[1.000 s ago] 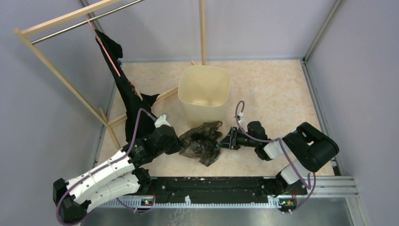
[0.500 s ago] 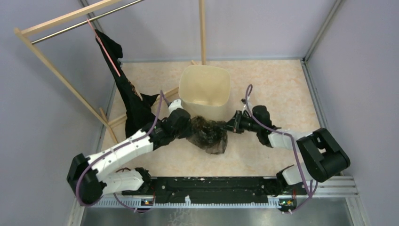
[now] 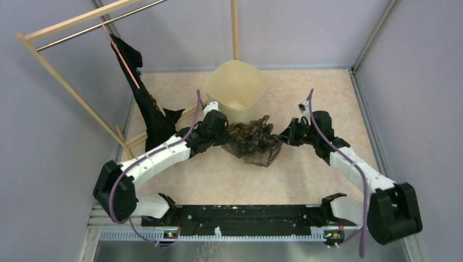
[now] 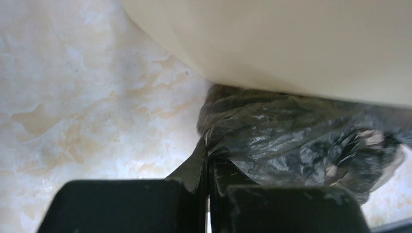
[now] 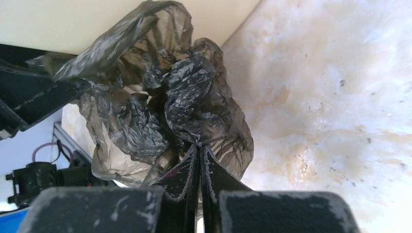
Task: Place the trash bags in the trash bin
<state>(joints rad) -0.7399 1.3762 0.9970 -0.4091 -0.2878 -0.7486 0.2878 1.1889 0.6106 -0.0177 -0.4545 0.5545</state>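
Observation:
A crumpled, dark translucent trash bag (image 3: 254, 141) hangs just above the table, in front of the cream trash bin (image 3: 236, 90). My left gripper (image 3: 226, 134) is shut on the bag's left side and my right gripper (image 3: 282, 137) on its right side. In the left wrist view the shut gripper (image 4: 208, 145) pinches a fold of the bag (image 4: 291, 141) right under the bin's wall (image 4: 291, 43). The right wrist view shows the gripper (image 5: 199, 148) shut on a gathered knot of the bag (image 5: 160, 97), with the bin wall (image 5: 73, 24) behind it.
A wooden rack (image 3: 65, 82) stands at the left with a black garment (image 3: 144, 103) on a pink hanger. A wooden post (image 3: 235, 33) rises behind the bin. Grey walls enclose the table, and a black rail (image 3: 245, 213) runs along the near edge.
Both arms have stretched away from me, carrying the bag from the table's near middle up to the bin's front. The right gripper closed on the bag. The bin shifted slightly back.

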